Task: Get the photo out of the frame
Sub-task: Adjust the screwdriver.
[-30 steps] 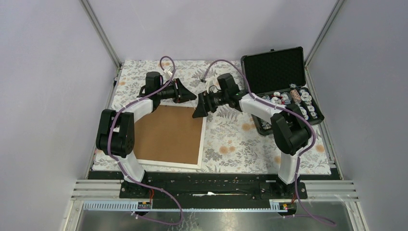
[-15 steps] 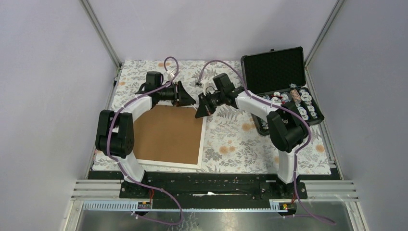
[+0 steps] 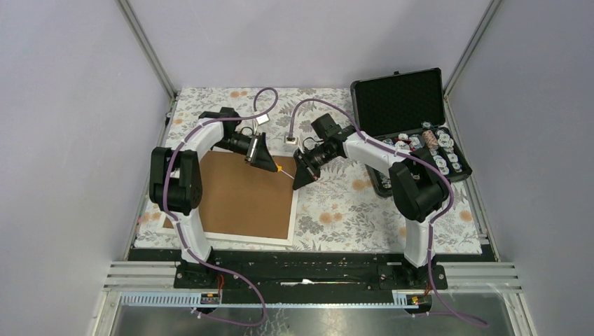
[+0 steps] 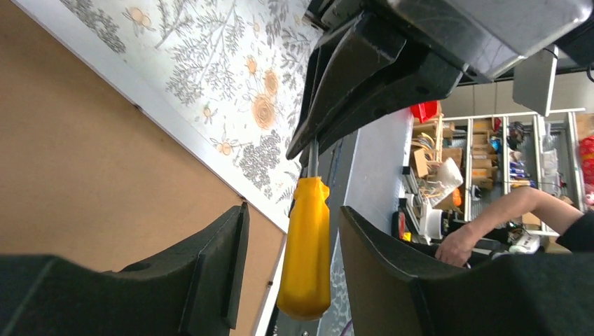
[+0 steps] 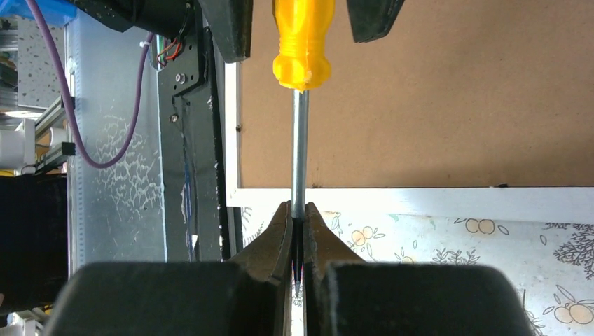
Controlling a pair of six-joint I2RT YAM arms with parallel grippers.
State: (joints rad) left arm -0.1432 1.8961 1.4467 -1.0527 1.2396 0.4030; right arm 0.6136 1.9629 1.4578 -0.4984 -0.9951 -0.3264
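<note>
The frame [image 3: 238,199] lies face down on the table, its brown fibreboard back up inside a thin white border; it also shows as the frame [image 4: 84,161] and the frame [image 5: 455,105]. The photo is hidden under it. A screwdriver [image 3: 284,169] with a yellow handle [image 4: 307,245] hangs level above the frame's far right corner. My right gripper [image 5: 298,210] is shut on its metal shaft [image 5: 299,147]. My left gripper [image 4: 293,210] is open, its fingers either side of the handle with gaps on both sides.
An open black foam-lined case [image 3: 406,105] with several small items stands at the back right. A floral cloth [image 3: 350,203] covers the table. Aluminium posts and grey walls close in both sides. A person's arm [image 4: 504,217] shows beyond the table in the left wrist view.
The right gripper has shut on the screwdriver's shaft and the left jaws have widened off the handle. Both grippers have shifted nearer, over the frame's far right corner.
</note>
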